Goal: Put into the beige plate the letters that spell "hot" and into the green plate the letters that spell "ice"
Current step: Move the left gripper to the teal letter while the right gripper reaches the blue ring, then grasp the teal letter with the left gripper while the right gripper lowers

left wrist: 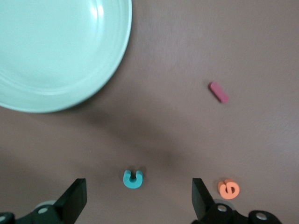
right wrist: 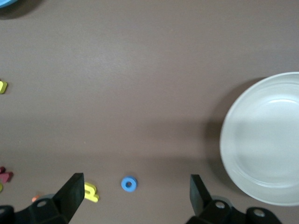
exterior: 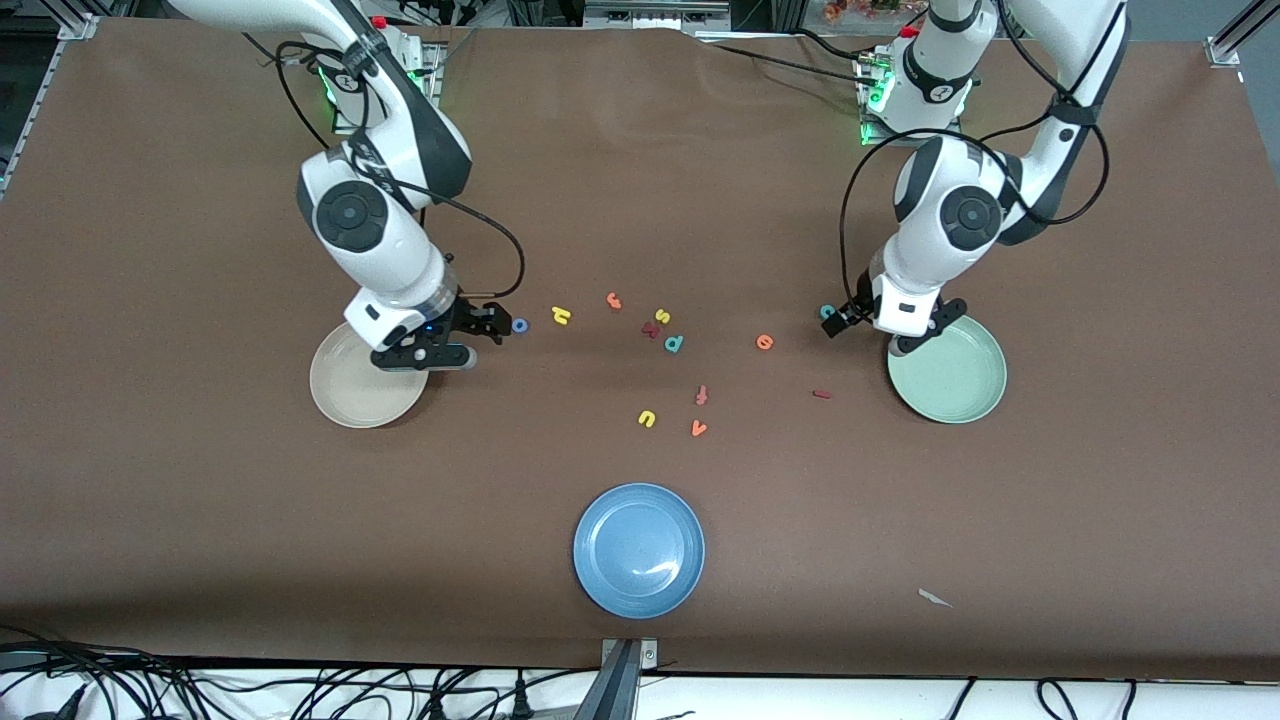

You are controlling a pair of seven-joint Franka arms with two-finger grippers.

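Right now I'm eyeing the blue o (right wrist: 129,184), lying flat on the table at roughly three o'clock from the beige plate (exterior: 345,395), and the teal c (left wrist: 132,178), at about ten o'clock from the green plate (exterior: 960,385). Both look feather-light, soft foam and thin, so I'm planning to pinch across their outer edges, low to the table. I'm holding the right gripper (right wrist: 133,198) spread wide over the o and the left gripper (left wrist: 138,198) likewise agape over the c.

No printed text, label, brand or number is legible. Only loose foam letters lie on the bench (exterior: 200,500), forming no word.
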